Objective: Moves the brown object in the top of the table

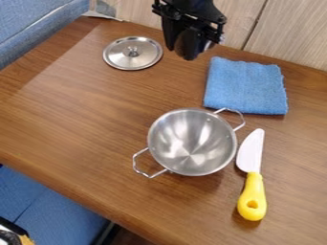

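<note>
Beyond round two-handled steel pot (191,143) on brown wooden bench (76,119): black two-finger gripper (190,47), fingers pinching dark brown rounded object (187,43). Beyond pot, to left: round steel lid (133,53), knob up. Beyond pot, to right: folded blue cloth (246,86). Just right of pot: white-bladed, yellow-handled knife (253,172).

No readable text, no legible labels or brands, no numbers, no signs to make out
</note>
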Available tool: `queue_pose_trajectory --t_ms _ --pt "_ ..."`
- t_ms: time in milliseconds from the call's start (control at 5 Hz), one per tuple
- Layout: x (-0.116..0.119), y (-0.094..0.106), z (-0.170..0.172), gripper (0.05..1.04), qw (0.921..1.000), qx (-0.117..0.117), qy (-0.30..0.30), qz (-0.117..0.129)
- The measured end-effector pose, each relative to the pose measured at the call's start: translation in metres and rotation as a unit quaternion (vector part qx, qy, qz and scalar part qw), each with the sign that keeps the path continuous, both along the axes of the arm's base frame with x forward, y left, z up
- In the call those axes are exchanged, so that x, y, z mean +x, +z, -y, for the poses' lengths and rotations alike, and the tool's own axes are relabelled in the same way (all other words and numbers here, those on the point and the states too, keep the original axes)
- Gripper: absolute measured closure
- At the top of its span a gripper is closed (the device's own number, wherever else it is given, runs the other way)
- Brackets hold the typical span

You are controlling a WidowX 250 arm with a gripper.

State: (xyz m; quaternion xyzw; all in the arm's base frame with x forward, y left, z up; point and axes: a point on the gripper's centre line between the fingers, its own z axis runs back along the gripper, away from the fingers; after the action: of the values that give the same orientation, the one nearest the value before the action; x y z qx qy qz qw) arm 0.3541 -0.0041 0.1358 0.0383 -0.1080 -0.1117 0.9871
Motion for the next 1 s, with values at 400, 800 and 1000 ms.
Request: queue_pose_trajectory --t_ms 400,800,1000 --pt "0.05 -0.031 -0.025 0.623 0.9996 0.002 0.01 -0.025" --pt "0.074 -0.049 -0.039 0.548 0.9993 0.004 0.016 -0.032" --pt "0.074 -0.058 -0.04 0.242 0.9984 0.001 0.028 -0.048"
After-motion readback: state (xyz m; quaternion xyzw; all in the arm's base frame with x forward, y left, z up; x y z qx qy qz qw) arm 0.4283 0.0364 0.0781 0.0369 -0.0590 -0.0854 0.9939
